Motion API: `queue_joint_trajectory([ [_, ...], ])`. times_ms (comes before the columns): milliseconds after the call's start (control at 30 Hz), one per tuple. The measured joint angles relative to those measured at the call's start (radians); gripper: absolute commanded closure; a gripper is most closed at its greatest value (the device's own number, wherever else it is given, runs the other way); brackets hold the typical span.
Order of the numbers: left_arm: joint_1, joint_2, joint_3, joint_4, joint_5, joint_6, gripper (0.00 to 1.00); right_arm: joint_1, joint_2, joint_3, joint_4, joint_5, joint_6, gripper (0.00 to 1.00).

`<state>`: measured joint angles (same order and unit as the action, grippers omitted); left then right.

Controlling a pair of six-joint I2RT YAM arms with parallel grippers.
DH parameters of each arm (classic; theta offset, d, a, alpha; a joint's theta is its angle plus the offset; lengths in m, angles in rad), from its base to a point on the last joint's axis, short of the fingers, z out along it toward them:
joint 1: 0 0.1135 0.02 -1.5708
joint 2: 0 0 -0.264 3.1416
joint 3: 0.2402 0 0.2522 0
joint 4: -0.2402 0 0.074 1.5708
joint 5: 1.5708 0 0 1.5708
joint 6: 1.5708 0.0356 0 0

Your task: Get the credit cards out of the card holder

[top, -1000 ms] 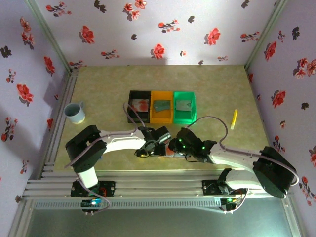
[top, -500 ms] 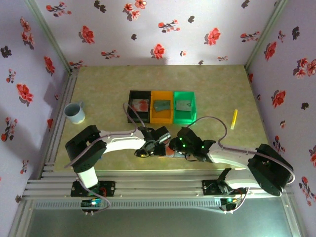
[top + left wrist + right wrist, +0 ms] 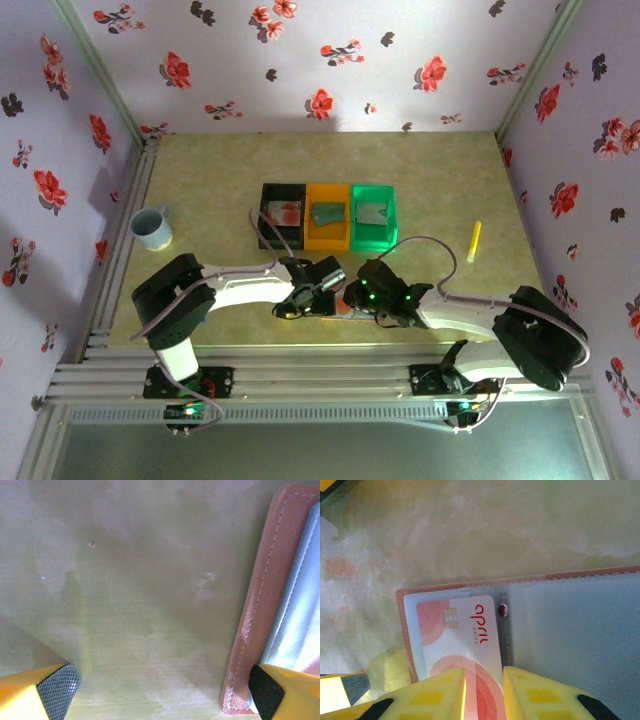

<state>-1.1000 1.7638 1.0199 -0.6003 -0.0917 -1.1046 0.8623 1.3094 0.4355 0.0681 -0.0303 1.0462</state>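
while scanning the near edge of the table (image 3: 125, 580), mid-width: seeing the card holder (image 3: 570, 645) laid open flat, blue-grey inside up. holds one credit card (image 3: 465, 640) in a pocket at one end. right end effector (image 3: 484, 690) low over that card, fingers nearly together, card showing in the gap; can't tell if clamped on it. left end effector (image 3: 164, 692) released, spread wide, one fingertip (image 3: 267, 695) on the holder's stitched pinkish-tan border. second credit card (image 3: 285, 212) in the black bin (image 3: 282, 241), toward the table's middle.
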Motion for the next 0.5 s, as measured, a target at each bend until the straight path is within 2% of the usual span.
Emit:
queue_joint_trajectory([
  [267, 0.000, 0.000, 0.000, 0.000, 0.000, 0.000, 0.07, -0.007, 0.013, -0.027, 0.055, 0.000, -0.019, 0.75],
  [500, 0.001, 0.000, -0.001, 0.001, 0.001, 0.000, 0.07, -0.014, 0.007, -0.064, 0.124, -0.016, -0.033, 0.79],
])
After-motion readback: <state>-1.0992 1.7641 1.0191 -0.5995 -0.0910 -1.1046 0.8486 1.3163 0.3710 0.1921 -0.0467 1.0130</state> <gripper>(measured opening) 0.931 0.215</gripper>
